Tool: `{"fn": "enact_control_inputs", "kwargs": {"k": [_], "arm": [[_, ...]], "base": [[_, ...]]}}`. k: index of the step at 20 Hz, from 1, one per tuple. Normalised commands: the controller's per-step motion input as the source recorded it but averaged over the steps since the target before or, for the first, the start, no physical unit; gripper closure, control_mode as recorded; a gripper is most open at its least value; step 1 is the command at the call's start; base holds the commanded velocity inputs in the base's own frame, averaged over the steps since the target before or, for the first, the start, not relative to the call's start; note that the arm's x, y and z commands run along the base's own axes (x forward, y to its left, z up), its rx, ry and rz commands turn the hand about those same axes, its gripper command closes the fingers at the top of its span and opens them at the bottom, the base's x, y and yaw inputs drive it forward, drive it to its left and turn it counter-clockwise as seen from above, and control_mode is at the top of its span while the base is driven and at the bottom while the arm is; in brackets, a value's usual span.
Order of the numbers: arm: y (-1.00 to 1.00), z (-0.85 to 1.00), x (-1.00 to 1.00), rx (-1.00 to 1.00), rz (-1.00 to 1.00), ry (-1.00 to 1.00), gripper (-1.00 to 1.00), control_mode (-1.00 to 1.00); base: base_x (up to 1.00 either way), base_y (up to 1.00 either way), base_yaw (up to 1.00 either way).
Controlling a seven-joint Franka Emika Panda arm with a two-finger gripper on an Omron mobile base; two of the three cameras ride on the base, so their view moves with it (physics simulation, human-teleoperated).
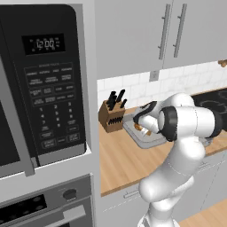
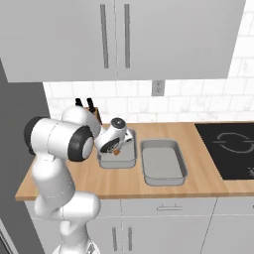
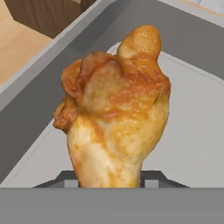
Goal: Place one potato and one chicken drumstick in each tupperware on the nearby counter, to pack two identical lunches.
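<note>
Closest to the hand camera is a golden-brown roasted chicken drumstick (image 3: 114, 109), its thick end rising from between the gripper's (image 3: 111, 180) dark finger tips, which press against it at either side: the gripper is clamped on the drumstick. Behind the meat lies the flat grey floor of a shallow rectangular grey tupperware tray (image 3: 192, 131), whose raised rim runs from nine o'clock up to twelve o'clock in that view.

In the right base view the white arm reaches to the left-hand grey tray (image 2: 126, 161), and the gripper (image 2: 117, 150) hangs over its inside with a small orange-brown piece showing at its tip. Whether the drumstick touches the tray floor cannot be told. A second matching grey tray (image 2: 163, 166) sits just beside the first, at three o'clock from it, on the light wood-grain counter (image 2: 208, 183). A brown wooden knife block (image 1: 111, 116) with black handles stands at ten o'clock from the first tray in the left base view, near the white tiled wall. The black glass cooktop (image 2: 230, 149) lies at three o'clock from the second tray.
</note>
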Motion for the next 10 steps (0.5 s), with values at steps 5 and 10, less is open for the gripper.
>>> {"fn": "enact_control_inputs", "kwargs": {"k": [5,10], "arm": [[0.00,0.22,0.09,0.00,0.00,-0.02,-1.00,-1.00],[0.00,0.67,-0.52,0.00,0.00,-0.11,-1.00,-1.00]], "base": [[0.00,0.00,0.00],[0.00,0.00,0.00]]}}
